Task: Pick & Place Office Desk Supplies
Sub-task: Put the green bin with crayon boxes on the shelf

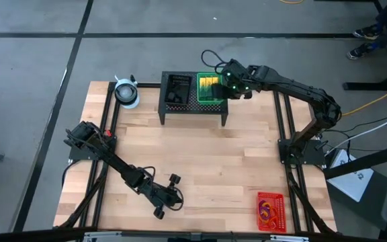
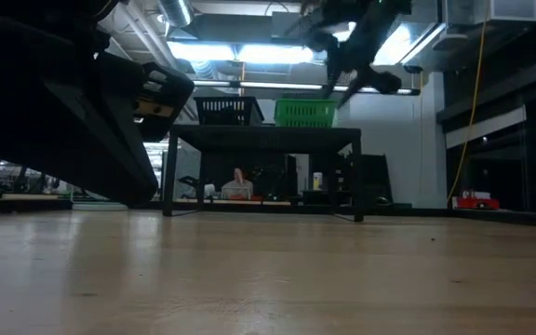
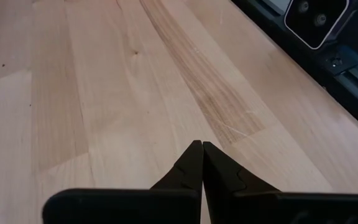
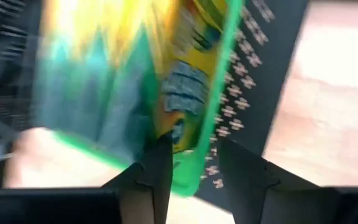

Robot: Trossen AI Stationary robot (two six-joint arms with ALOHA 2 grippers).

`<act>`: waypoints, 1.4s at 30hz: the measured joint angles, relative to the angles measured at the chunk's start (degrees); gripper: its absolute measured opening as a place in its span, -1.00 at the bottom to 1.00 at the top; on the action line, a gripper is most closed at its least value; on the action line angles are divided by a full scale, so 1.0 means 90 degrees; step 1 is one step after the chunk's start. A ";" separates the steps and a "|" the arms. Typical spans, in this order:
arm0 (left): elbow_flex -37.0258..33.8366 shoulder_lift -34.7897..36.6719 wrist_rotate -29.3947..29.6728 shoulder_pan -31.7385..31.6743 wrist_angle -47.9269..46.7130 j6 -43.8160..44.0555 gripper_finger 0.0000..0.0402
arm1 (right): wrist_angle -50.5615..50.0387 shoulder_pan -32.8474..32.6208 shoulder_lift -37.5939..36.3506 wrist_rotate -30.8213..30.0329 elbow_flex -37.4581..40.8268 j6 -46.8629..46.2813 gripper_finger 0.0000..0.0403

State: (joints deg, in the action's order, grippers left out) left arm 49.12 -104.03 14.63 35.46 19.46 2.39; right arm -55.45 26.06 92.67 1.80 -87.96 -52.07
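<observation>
- the right gripper [image 1: 232, 86] hangs over the green tray [image 1: 210, 89], which sits on top of the stand [image 1: 192, 111] at the far side of the table [image 1: 200, 168].
- its jaws are parted in the right wrist view, with the tray's rim and the crayon box [image 4: 185, 74] showing past the fingers [image 4: 157, 168]; nothing is pinched between them, so the box looks let go.
- the crayon box lies in the green tray, yellow face up in the high view.
- beside it on the stand, the black tray [image 1: 178, 91] holds dark bits too small to name.
- the red tray [image 1: 271, 211] sits at the near right corner of the table, well apart from the stand, with orange and purple loops [image 1: 267, 210] inside.
- the left gripper [image 1: 170, 197] rests low over bare wood near the front edge, jaws clenched tip to tip on nothing.
- judging progress: the crayon box seems placed and the trays are all filled to some degree; no loose supplies show on the open table.
- what is left is unclear; perhaps only the right arm's retreat.
- the whitish roll [image 1: 125, 92] at the far left is apart from all this.
</observation>
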 joint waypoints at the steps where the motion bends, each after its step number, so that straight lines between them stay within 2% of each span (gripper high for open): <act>1: 0.0000 0.0000 0.0000 0.0000 0.0000 0.0000 -0.97 | 0.0028 0.0000 -0.0074 0.0009 -0.0092 0.0055 -0.35; 6: 0.0000 0.0000 0.0001 0.0000 0.0001 0.0000 -0.96 | 0.0011 -0.0106 -0.0310 -0.0240 -0.0683 0.0227 -0.32; 10: 0.0000 0.0000 0.0002 0.0005 0.0000 0.0000 -0.96 | -0.0115 -0.0301 -0.0401 -0.0690 -0.0988 0.0412 -0.35; 14: 0.0000 0.0000 0.0002 0.0005 -0.0019 0.0028 -0.96 | -0.0804 -0.0377 -0.0379 -0.1677 -0.1008 0.0611 -0.55; 18: 0.0000 0.0000 0.0070 0.0007 -0.0046 0.0011 -0.96 | -0.1180 -0.0439 -0.0368 -0.2754 -0.0778 0.0728 -0.93; 24: 0.0000 0.0000 0.0260 0.0007 -0.0016 -0.0084 -0.96 | -0.1083 -0.0338 -0.0358 -0.3032 0.0074 0.0789 -0.98; 26: -0.0001 0.0000 0.0542 0.0020 0.0087 -0.0253 -0.96 | -0.1008 -0.0234 -0.0360 -0.3154 0.0375 0.0789 -0.98; 30: -0.0002 0.0066 0.1812 0.0248 0.0716 -0.1112 -0.98 | -0.0739 -0.0126 -0.0358 -0.3254 0.0786 0.1031 -0.99; 32: -0.0002 0.0318 0.2348 0.0363 0.0689 -0.1517 -0.99 | -0.0586 -0.0130 -0.0362 -0.3477 0.0889 0.1246 -0.99; 33: -0.0002 0.0540 0.2387 0.0397 0.0470 -0.1611 -0.99 | -0.0538 -0.0149 -0.0363 -0.3591 0.0950 0.1373 -0.99; 36: -0.0044 0.1456 0.1877 0.0404 -0.0509 -0.1448 -0.98 | -0.0281 -0.0293 -0.0384 -0.3871 0.1058 0.1674 -0.99; 38: -0.0357 0.2191 0.1806 0.0413 -0.0746 -0.1336 -0.99 | -0.0090 -0.0452 -0.0401 -0.3973 0.1064 0.1966 -0.99; 42: -0.1408 0.4045 0.2472 0.0636 -0.0864 -0.1116 -0.99 | 0.0005 -0.0788 -0.0598 -0.4437 0.1070 0.2333 -1.00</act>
State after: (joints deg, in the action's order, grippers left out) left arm 36.45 -67.62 36.89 41.19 11.69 -7.65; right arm -55.41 18.98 87.28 -38.13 -78.32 -31.07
